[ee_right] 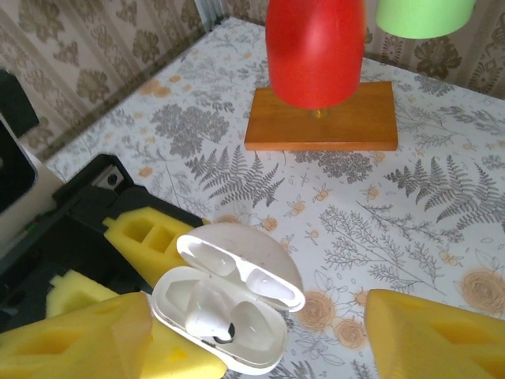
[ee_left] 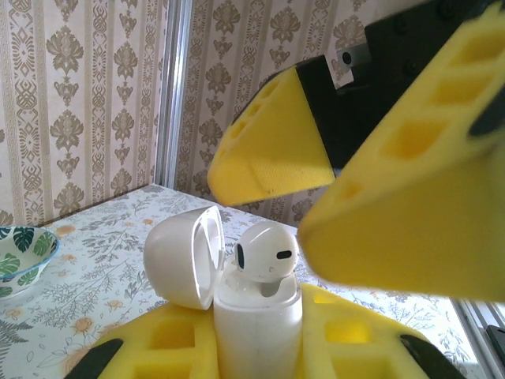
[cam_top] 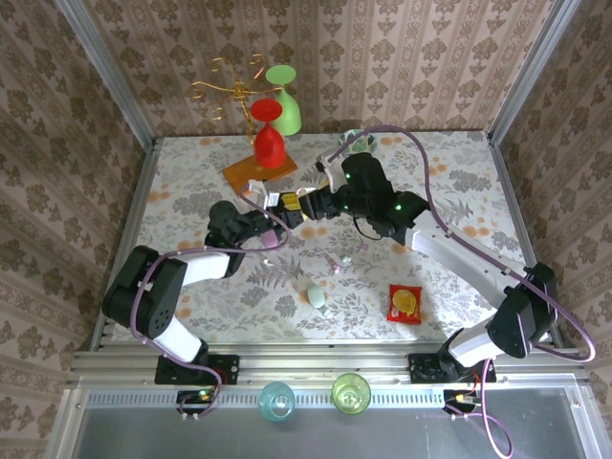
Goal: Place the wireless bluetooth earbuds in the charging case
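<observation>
One earbud (ee_left: 267, 254) and one case (ee_left: 256, 316), held up between two grippers over the flowered table (cam_top: 191, 172). We see the left gripper (ee_left: 258, 359) clamped tight on the lower body of the white case; the case stands upright with its lid (ee_left: 185, 257) swung open to one side; the earbud sits in one socket, stem down, its rounded head proud of the rim and, as far as we can judge, not fully seated; in the right wrist view the neighbouring socket looks empty. The right gripper (ee_left: 260, 204) hangs just above the earbud with its fingers spread wide and nothing between them; neither pad touches the earbud or the case.

The relation that matters: the earbud lies directly below the gap of the right gripper; its long axis runs upright, in line with the socket and the case. We therefore judge that any seating push must come straight down along that axis; a sideways nudge could tip the head out or rock the case in its grip. The right gripper is the nearer and the free one; the left serves as the vice.

A pale piece (cam_top: 316, 297) and a lilac piece (cam_top: 338, 269) lie on the table toward the front, between the arms and well apart from the case; we take them for loose earbuds, though they are too small to tell for certain; a red packet (cam_top: 404, 303) lies near them on the right arm's side.
</observation>
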